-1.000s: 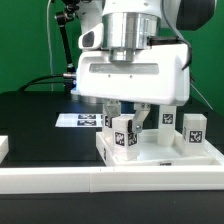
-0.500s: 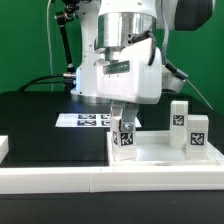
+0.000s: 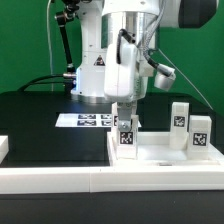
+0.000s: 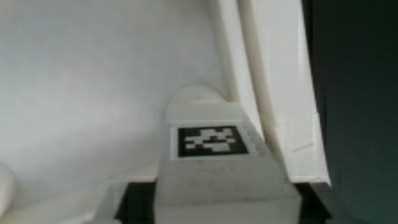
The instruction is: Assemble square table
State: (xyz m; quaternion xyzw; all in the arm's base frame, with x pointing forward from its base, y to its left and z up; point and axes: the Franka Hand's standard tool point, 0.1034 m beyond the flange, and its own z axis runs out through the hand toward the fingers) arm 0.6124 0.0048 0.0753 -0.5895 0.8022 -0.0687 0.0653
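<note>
The white square tabletop (image 3: 165, 152) lies on the black table by the front rail. My gripper (image 3: 125, 114) is shut on a white tagged leg (image 3: 127, 136) that stands upright in the tabletop's corner on the exterior view's left. In the wrist view the leg (image 4: 215, 140) sits between my two dark fingers (image 4: 143, 203), close to the tabletop's raised rim (image 4: 267, 70). Two more tagged legs (image 3: 180, 117) (image 3: 199, 134) stand on the tabletop's side at the exterior view's right.
The marker board (image 3: 85, 120) lies flat behind the tabletop. A long white border rail (image 3: 100, 182) runs along the front. A small white block (image 3: 3, 147) sits at the exterior view's left edge. Cables hang behind the arm.
My hand has turned about its vertical axis while staying on the leg. The leg's tag now faces more to the front, and the tabletop has shifted slightly toward the exterior view's right.
</note>
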